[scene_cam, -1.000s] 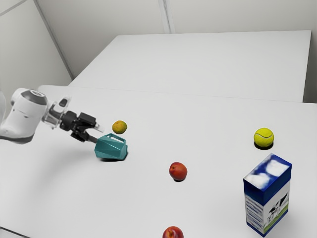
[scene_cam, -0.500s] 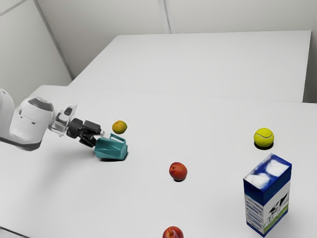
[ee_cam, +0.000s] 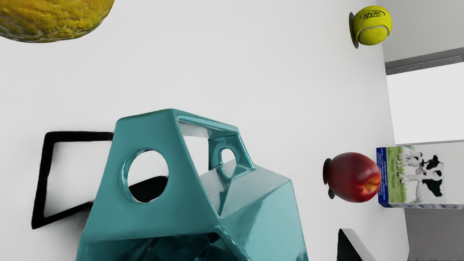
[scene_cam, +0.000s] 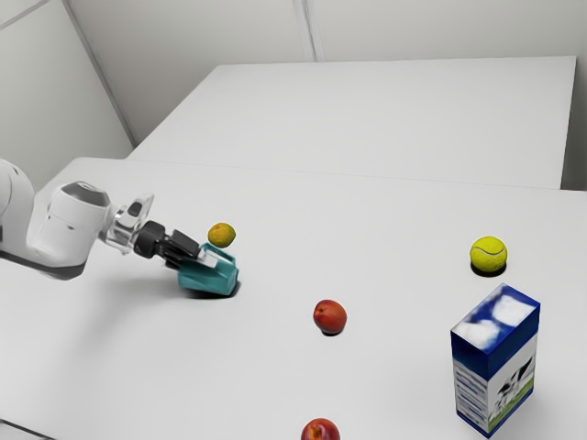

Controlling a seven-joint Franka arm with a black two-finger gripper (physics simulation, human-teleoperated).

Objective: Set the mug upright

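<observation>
My tool (scene_cam: pixel 201 260) reaches the teal mug (scene_cam: pixel 210 280), lying on its side on the bench (scene_cam: pixel 266 376), left of the exterior frame's centre.
Glossy and faceted, the mug turns its dark mouth (ee_cam: pixel 156 250) to me, its angular, hole-pierced handle (ee_cam: pixel 145 134) raised; my fingers stand wide, one beside the wall without touching, the other hidden, nothing gripped. A yellow-orange fruit (scene_cam: pixel 221 236) sits just above it in that frame.

wrist view's edges crop mug (ee_cam: pixel 188 206) and carton (ee_cam: pixel 420 177); yellow fruit (ee_cam: pixel 54 18) too
</observation>
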